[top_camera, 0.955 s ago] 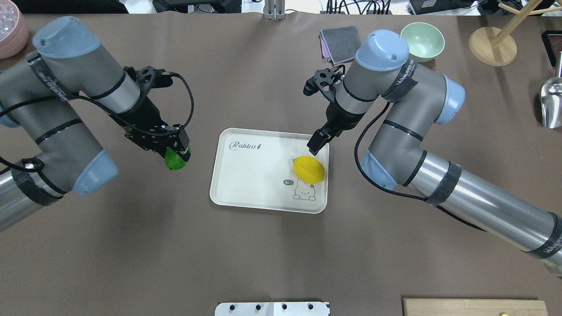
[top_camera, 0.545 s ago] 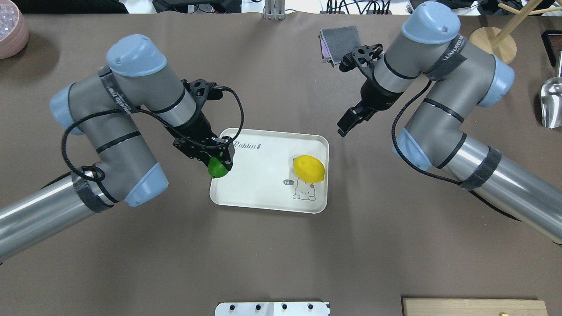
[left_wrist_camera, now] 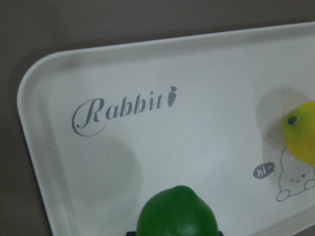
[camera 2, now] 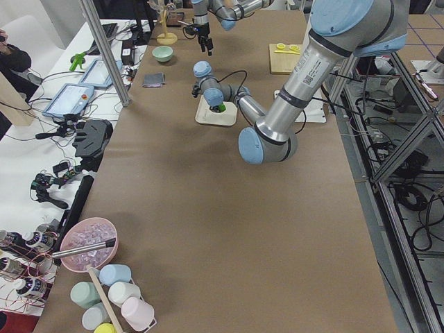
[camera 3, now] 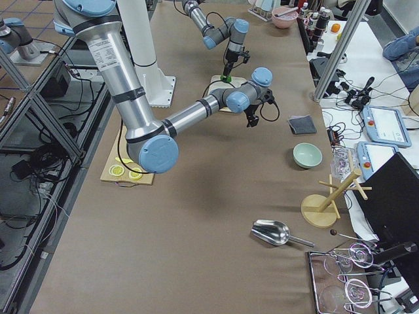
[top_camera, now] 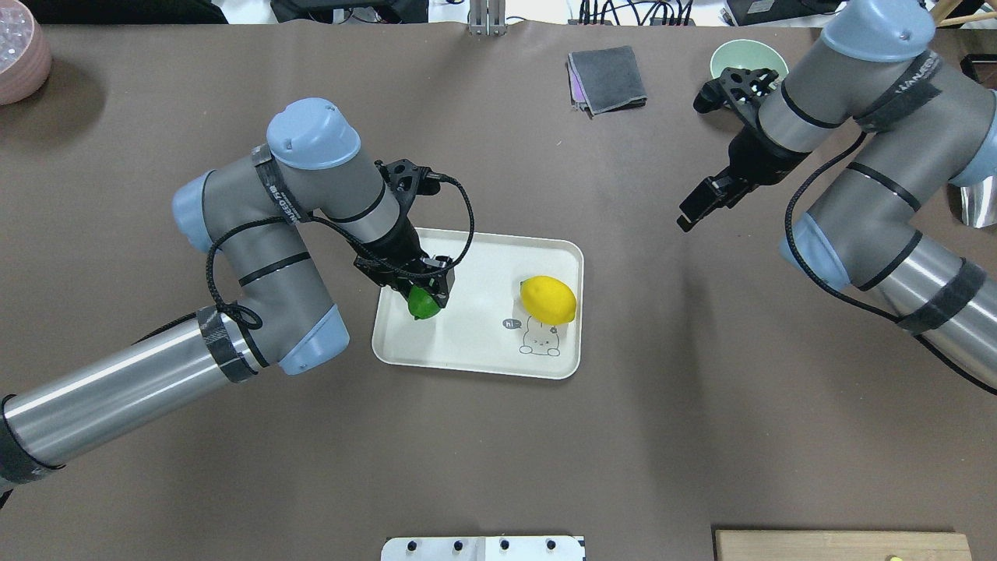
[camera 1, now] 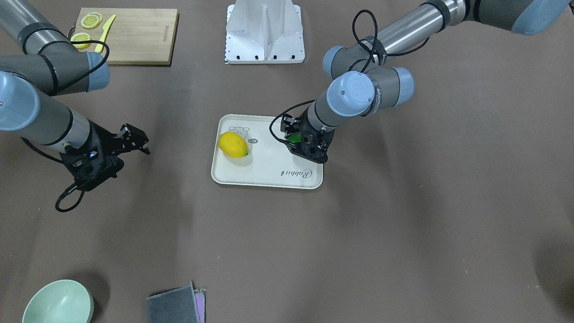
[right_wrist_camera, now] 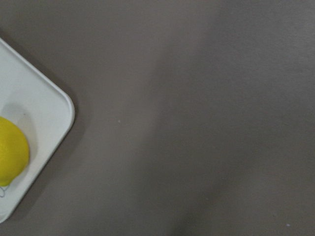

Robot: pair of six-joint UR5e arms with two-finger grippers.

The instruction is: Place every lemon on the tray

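Tray [top_camera: 467, 360]: cream-white, in the middle of the table, with the script "Rabbit" at one end and a small bear drawing at the other.
Yellow lemon [top_camera: 548, 300]: lies inside the tray at the bear end, partly over the drawing, on the side of the right arm.
Green lemon [top_camera: 421, 306]: inside the tray's rim at the "Rabbit" end, between the fingers; I cannot tell if it touches the tray floor.
Left gripper [top_camera: 426, 298]: points down over the tray, its fingers closed on the green lemon.
Right gripper [top_camera: 695, 209]: well apart from the tray, above bare table, jaws fully open, nothing between them.
Green bowl [camera 1: 58, 301]: near the folded grey cloth [camera 1: 175, 305].
Pink bowl [camera 2: 89, 243]: holds clear pieces.
Cutting board [camera 1: 134, 36]: carries lemon slices [camera 1: 82, 39].
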